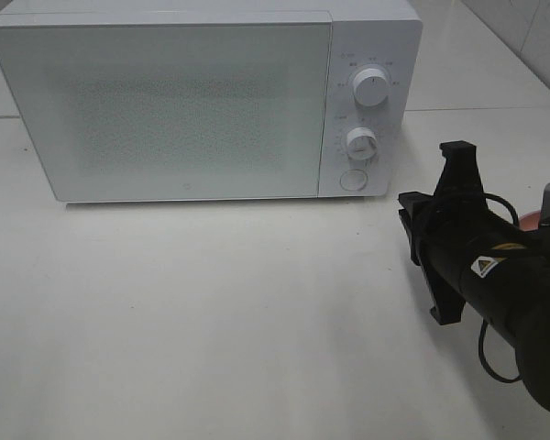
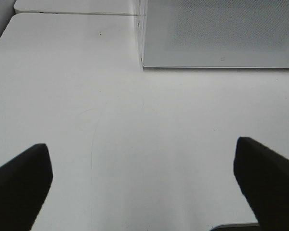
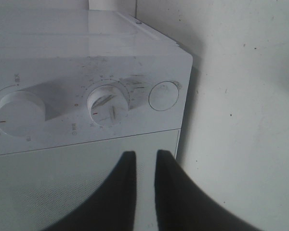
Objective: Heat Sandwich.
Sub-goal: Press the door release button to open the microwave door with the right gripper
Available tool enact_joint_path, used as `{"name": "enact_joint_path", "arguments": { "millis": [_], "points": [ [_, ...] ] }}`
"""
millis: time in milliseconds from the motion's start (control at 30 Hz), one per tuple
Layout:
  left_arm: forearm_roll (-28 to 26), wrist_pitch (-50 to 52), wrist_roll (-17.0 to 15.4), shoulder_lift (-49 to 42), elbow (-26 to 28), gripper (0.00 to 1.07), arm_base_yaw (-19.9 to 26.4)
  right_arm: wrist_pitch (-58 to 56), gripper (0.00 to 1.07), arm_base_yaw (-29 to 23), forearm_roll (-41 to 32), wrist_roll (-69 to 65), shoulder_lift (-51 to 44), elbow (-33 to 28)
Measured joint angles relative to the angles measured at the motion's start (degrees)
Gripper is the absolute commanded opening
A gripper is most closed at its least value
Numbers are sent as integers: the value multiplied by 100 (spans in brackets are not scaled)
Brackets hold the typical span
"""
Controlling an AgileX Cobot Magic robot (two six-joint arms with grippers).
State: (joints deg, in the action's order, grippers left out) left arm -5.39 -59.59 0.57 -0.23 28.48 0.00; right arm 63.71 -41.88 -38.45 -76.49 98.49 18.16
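Two facts decide the next move: the microwave (image 1: 165,101) has its door shut, and the sandwich shows in no view. Only a pink sliver (image 1: 529,218), probably a plate, peeks out behind the right arm at the right edge of the high view. Whether the sandwich sits on it, or how its long side runs, cannot be told.

So the door likely has to be opened first, and the round button (image 3: 164,96) at the foot of the control panel is the likely target. It lies ahead of the right gripper (image 3: 143,155), apart from it and a little off the line of the fingertips. In the high view the button is up and to the left of that gripper. The right arm is much nearer to it than the left.

The right gripper's fingers are drawn nearly together with only a slim gap between them. They hold nothing and touch nothing, which suits a poke at the button.

The left gripper (image 2: 142,147) stands wide apart over bare table (image 2: 135,110), well short of the microwave, and holds nothing.
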Motion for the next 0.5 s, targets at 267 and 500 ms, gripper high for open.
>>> {"name": "enact_joint_path", "arguments": {
  "millis": [267,500],
  "points": [
    [0,0,0,0,0,97,0,0,0,0,0,0,0,0],
    [0,0,0,0,0,97,0,0,0,0,-6,0,149,46]
  ]
}}
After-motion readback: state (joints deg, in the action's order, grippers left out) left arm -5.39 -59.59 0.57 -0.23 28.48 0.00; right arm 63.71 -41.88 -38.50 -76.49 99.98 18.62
